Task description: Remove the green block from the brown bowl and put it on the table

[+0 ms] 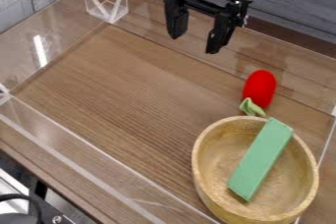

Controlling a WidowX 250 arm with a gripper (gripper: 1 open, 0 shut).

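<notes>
1. At the lower right of the frame, the brown bowl (210, 174) is cut off by the bottom edge.
2. Across the middle, the table (125, 95) lies bare between its clear acrylic walls (53, 140).
3. Up at top centre, the gripper (195, 35) hangs with jaws spread, empty.
4. Well below and right of it, the green block (260, 161) leans inside the bowl, near a red rounded object (260, 85).
</notes>
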